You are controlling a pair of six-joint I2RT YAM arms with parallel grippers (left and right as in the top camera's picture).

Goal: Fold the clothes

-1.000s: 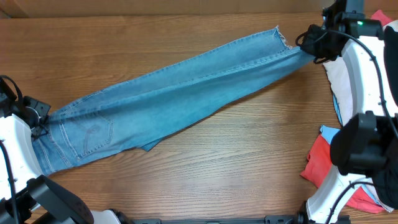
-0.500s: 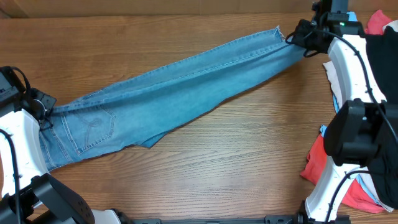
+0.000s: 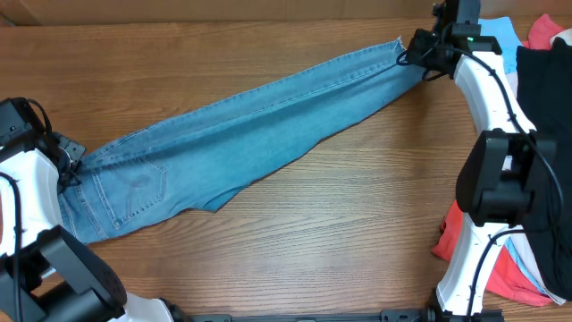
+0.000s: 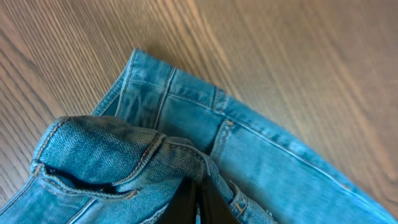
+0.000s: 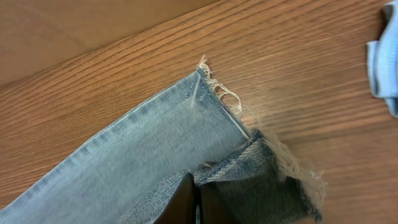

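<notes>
1. Folding the jeans lengthwise on the tabletop, one leg over the other, judged as the step in hand; no fold finished yet.
2. Clenched on the waistband end of the jeans with the left hand; denim bunched up over the fingers in the left wrist view.
3. Clenched on the frayed hem end with the right hand; pinching only the upper leg, the other leg's hem lying free in the right wrist view.
4. Lying long and diagonal between the two grips, one leg over the other, back pocket facing up near the waistband, with a small flap poking out from under the near edge beside that pocket.
5. Next, as a judgement: laying the upper leg down along the other and opening both grips, then closing the left hand again for a fresh hold.
6. No basket, box or bin anywhere in view. Past the hem end of the jeans, a loose heap of other clothes, with a black garment, a red garment and a sky-blue garment, piled in no container.
</notes>
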